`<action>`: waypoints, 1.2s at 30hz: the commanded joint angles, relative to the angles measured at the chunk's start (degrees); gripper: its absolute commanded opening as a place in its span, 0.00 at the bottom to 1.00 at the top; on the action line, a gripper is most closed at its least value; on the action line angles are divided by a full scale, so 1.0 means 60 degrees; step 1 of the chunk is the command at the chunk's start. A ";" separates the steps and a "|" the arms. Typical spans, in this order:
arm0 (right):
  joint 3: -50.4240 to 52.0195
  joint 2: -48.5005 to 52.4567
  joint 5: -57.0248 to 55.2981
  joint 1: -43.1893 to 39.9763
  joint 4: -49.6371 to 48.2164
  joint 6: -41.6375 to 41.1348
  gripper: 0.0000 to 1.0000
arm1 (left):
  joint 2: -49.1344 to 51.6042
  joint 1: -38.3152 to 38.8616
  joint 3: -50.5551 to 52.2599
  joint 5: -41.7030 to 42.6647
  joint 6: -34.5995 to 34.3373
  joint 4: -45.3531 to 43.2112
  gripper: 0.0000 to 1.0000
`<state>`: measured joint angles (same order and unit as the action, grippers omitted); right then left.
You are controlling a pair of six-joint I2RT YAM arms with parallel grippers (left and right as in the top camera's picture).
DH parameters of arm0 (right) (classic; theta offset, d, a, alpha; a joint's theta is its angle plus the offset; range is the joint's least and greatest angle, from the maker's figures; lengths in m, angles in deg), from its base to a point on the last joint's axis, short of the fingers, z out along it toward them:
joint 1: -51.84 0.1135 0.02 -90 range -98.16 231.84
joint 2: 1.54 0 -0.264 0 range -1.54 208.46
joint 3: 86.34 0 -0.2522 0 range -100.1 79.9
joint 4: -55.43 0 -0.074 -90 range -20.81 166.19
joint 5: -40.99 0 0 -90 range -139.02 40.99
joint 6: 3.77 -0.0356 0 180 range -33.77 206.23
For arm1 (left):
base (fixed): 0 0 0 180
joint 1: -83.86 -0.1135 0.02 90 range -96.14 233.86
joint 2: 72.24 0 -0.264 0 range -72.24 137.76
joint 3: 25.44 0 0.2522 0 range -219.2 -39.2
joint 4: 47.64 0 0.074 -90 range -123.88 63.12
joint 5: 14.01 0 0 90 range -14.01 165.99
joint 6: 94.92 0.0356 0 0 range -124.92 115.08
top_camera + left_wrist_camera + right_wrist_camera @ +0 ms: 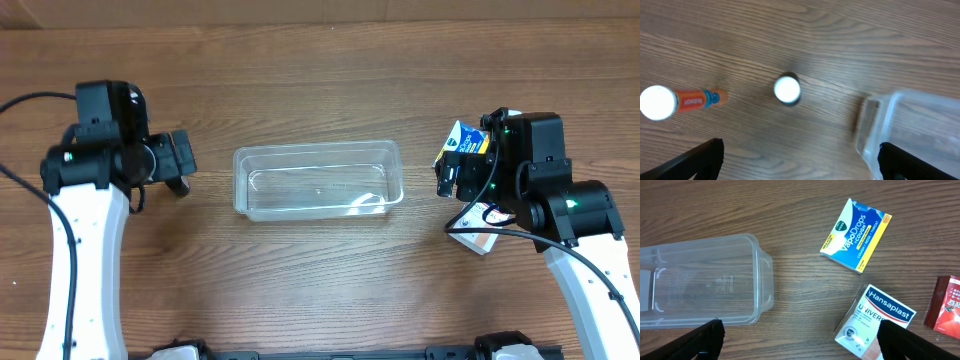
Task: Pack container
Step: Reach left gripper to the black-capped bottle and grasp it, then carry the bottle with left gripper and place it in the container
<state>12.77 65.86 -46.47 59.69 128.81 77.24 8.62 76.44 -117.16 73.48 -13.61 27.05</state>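
Jaws of the right claw stand wide apart, gripping nothing and touching nothing. The left claw is spread just as wide and holds nothing.

The tub sits at mid-table between the two arms, apart from both claws, long side running left to right.

Near the right claw lies a blue box with a yellow end, printed "VapoDrops +COUGH". Closer to the claw is a white box reading "Hansaplast" over "UNIVER", the rest cut off. A red pack shows at the frame edge, its writing too small to read.

Below the left claw lie an orange tube with a white cap, its label blurred, and a small white-topped dark thing.
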 commanded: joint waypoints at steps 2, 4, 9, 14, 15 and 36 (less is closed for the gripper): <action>-0.0306 -0.0066 -0.0091 -0.0036 -0.0051 -0.0007 1.00 | 0.1712 -0.0492 -0.0368 -0.0146 -0.0127 -0.0106 1.00; -0.0306 -0.0066 -0.0091 -0.0036 -0.0025 -0.0004 1.00 | 0.2419 -0.0492 -0.0368 -0.0138 -0.0131 -0.0412 1.00; -0.0306 -0.0066 -0.0091 -0.0036 0.0036 -0.0004 1.00 | 0.3439 -0.0510 -0.0368 -0.0080 -0.0127 -0.0991 0.94; -0.0306 -0.0066 -0.0091 -0.0036 0.0055 -0.0004 1.00 | 0.3850 -0.0510 -0.0353 -0.0073 -0.0131 -0.0998 0.60; -0.0306 -0.0066 -0.0095 -0.0036 0.0055 -0.0004 1.00 | 0.3901 -0.0510 -0.0353 -0.0076 -0.0135 -0.0951 0.57; -0.0306 -0.0066 -0.0091 -0.0036 0.0051 -0.0004 1.00 | 0.1566 0.3104 -0.3155 0.0586 -0.1745 0.2215 0.04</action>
<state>12.70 65.86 -46.49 59.69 129.24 77.24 18.89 91.74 -135.47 76.89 -19.32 39.48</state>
